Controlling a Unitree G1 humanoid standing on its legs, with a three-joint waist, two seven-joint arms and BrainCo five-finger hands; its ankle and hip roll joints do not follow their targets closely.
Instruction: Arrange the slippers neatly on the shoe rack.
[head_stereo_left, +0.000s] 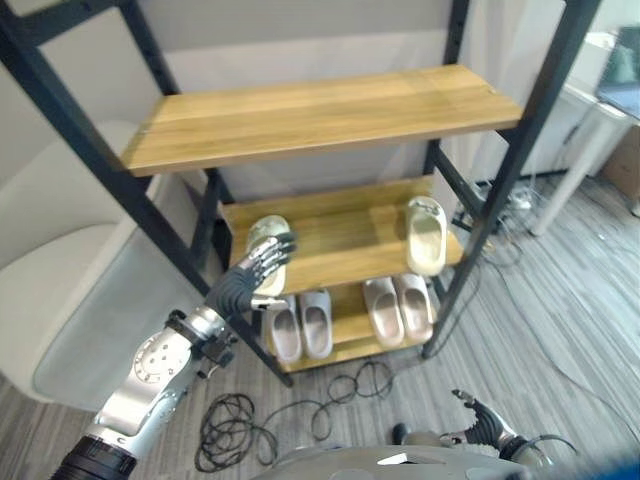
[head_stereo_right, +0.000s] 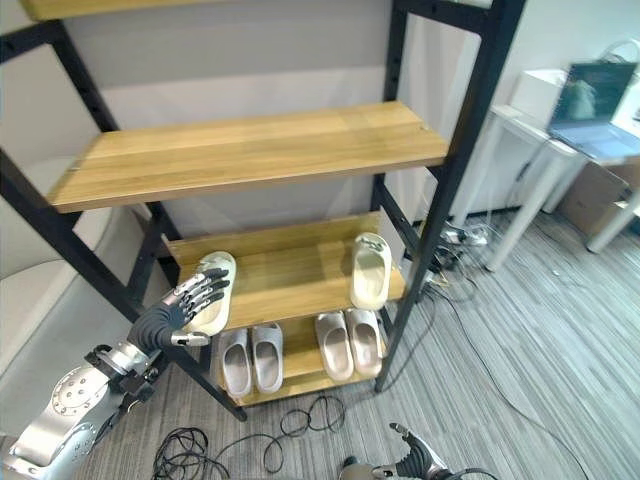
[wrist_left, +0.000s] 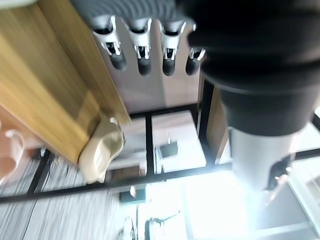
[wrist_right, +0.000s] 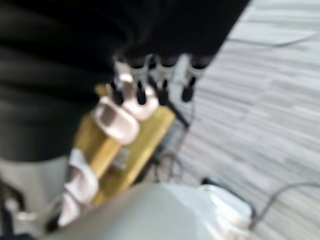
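Cream foam slipper (head_stereo_right: 214, 290) lies on middle wooden shelf (head_stereo_right: 290, 270) of black-framed shoe rack (head_stereo_right: 440, 190), at shelf's 9 o'clock end. Left robot hand (head_stereo_right: 178, 308) hovers above slipper, fingers spread and straight, released; arm reaches up from 7 o'clock. Second cream slipper (head_stereo_right: 371, 270) lies at 3 o'clock end. Right robot hand (head_stereo_left: 485, 421) hangs low at 5 o'clock, fingers relaxed.
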